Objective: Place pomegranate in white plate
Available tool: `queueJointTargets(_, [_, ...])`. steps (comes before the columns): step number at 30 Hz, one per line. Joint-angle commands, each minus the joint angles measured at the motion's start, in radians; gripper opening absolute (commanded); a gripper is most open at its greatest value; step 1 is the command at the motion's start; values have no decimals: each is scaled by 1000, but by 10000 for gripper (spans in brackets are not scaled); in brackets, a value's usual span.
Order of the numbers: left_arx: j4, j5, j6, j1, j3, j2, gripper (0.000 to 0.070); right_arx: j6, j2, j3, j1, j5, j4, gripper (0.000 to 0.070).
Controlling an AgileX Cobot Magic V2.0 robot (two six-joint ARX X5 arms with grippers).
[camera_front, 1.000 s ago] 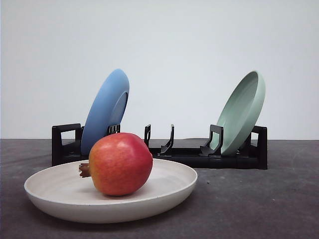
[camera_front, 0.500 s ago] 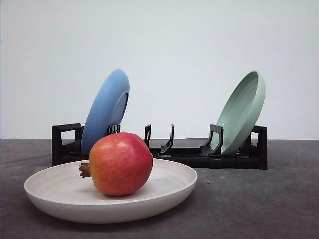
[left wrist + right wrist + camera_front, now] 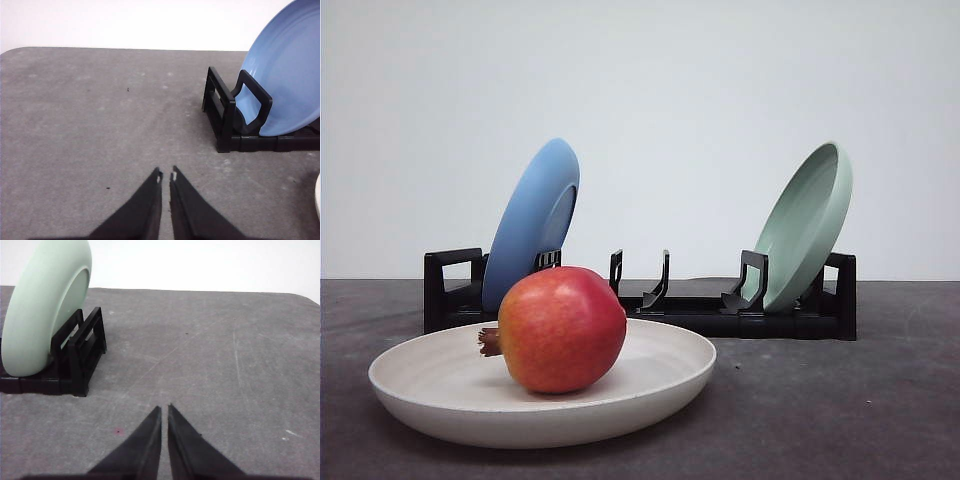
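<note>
The pomegranate (image 3: pixel 563 328) hides part of the white plate's (image 3: pixel 430 385) far rim. The blue plate (image 3: pixel 285 80) is cut off by the left wrist view's edge. The rack (image 3: pixel 690 305) hides the pale green plate's (image 3: pixel 805 225) lower edge.

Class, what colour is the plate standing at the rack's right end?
Pale green plate, clearest in the front view.

This looks like a test room or lab, not a home. A bare white wall (image 3: pixel 700 90) stands behind a plain grey worktop (image 3: pixel 840 410). On the worktop sit a black dish rack (image 3: pixel 690 305) with two plates and a white plate with a pomegranate.
</note>
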Motion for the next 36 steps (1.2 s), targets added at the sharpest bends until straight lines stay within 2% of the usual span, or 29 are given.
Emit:
queueJointTargets(1, [0, -2, 15, -1, -11, -1, 6, -5, 0, -3, -2, 1, 9, 17])
queueJointTargets(36, [0, -2, 15, -1, -11, -1, 6, -5, 0, -3, -2, 1, 9, 17])
